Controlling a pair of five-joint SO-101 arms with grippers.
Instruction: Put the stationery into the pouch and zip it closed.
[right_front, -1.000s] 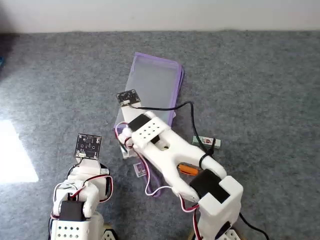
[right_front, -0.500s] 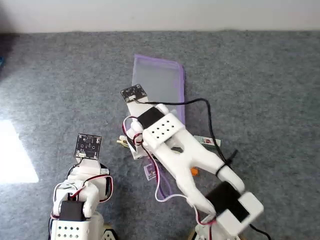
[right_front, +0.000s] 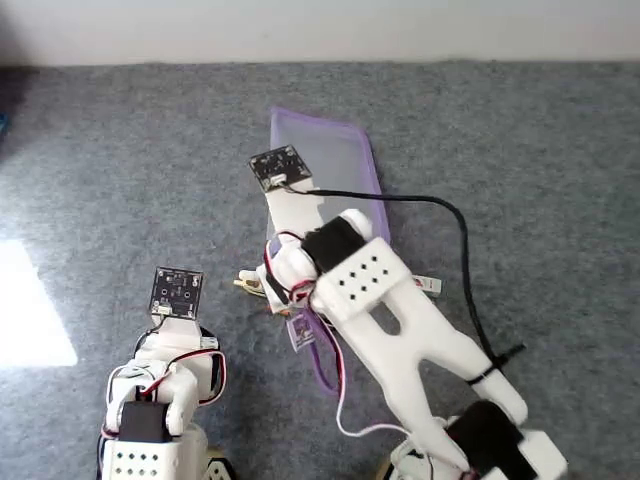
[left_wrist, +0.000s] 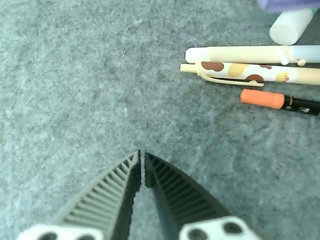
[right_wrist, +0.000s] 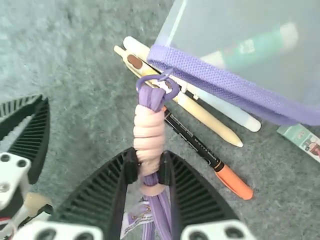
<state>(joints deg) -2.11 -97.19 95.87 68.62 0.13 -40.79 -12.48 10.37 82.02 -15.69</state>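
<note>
A translucent purple pouch (right_front: 330, 165) lies on the grey carpet with a green-labelled stick (right_wrist: 255, 44) inside. My right gripper (right_wrist: 148, 156) is shut on the pouch's purple zipper strap (right_wrist: 150, 107), close to the pouch's corner. Beside and partly under that corner lie a cream pen (right_wrist: 200, 102), a patterned pen (right_wrist: 195, 115) and an orange-capped black marker (right_wrist: 210, 160). My left gripper (left_wrist: 141, 155) hangs shut over bare carpet, a short way from the same pens (left_wrist: 250, 72) and the marker (left_wrist: 277, 100).
A small green-and-white boxed eraser (right_front: 428, 284) lies beside the right arm (right_front: 400, 330). A tag (right_front: 300, 332) on the strap trails toward the front edge. The left arm (right_front: 165, 385) sits at the front left. A pale wall runs along the back.
My right arm has swung farther out and to the right with the strap in its grip, and the pouch has turned and shifted slightly with it. The left arm has kept still.
</note>
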